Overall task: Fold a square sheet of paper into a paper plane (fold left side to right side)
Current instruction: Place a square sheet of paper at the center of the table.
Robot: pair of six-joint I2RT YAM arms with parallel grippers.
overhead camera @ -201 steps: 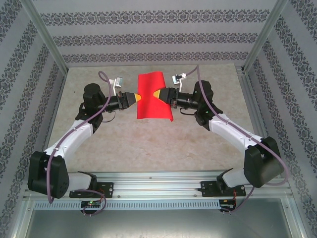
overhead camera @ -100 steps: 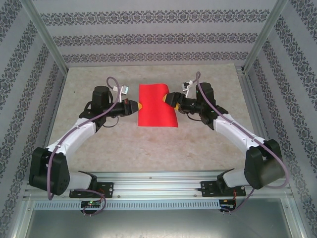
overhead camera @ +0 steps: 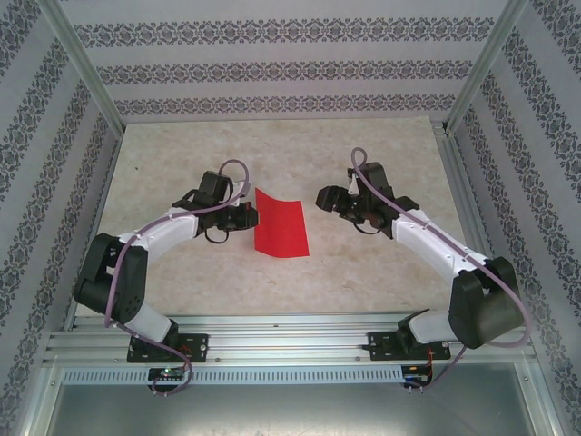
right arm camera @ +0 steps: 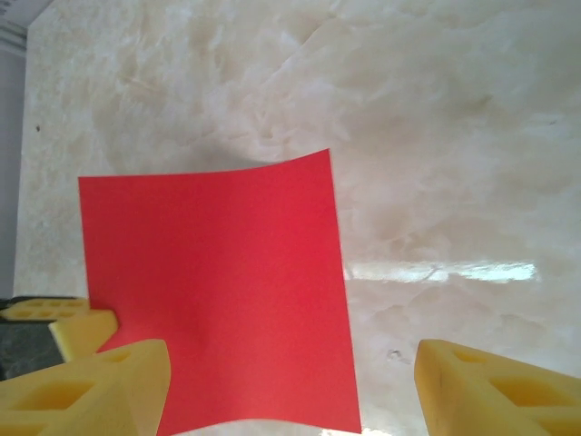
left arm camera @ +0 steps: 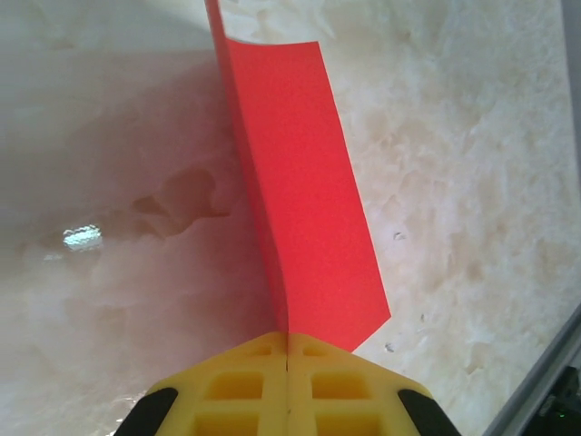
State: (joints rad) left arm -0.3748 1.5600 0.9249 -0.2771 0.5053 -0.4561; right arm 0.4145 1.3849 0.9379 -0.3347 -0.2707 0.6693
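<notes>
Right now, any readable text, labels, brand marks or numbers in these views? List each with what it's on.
No readable text in any view.
Nothing is printed on the red paper; it is blank.
Nothing is marked on the left gripper; its yellow pads are plain.
The patterned walls carry ornament only, no letters.
Any print on the small boards on the front rail is too small to read.

paper plane (overhead camera: pixel 280 224) bright red; left tool fingers (left arm camera: pixel 245 391) yellow; table (overhead camera: pixel 363 263) beige, marbled; walls (overhead camera: pixel 272 73) grey-white floral stripes.
</notes>
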